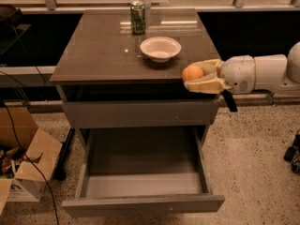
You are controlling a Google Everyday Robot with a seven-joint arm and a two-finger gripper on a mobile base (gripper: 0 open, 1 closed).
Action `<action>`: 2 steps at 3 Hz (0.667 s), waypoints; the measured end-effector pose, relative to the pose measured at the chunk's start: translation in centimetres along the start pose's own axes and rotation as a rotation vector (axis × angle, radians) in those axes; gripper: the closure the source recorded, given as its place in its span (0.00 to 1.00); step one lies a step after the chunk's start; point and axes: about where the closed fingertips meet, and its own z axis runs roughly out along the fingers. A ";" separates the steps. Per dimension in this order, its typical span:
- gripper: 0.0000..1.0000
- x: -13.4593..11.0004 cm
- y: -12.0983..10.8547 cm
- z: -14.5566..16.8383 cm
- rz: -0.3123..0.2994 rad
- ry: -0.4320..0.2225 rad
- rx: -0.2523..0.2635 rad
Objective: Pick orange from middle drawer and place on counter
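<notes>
The orange (191, 72) is held between the cream fingers of my gripper (196, 76), which is shut on it. The gripper reaches in from the right and holds the fruit at the front right edge of the counter (98, 55), level with its top. The middle drawer (140, 182) stands pulled out below, its grey floor bare. My white arm (262, 73) extends off to the right.
A white bowl (160, 48) sits on the counter just left of and behind the gripper. A green can (138, 18) stands at the back. A shut grey drawer front (140, 114) lies under the counter. A cardboard box (26, 165) sits on the floor at left.
</notes>
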 end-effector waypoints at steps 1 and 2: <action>1.00 0.0 0.0 0.0 0.000 0.000 0.000; 1.00 -0.1 -2.1 0.8 -0.005 -0.004 -0.002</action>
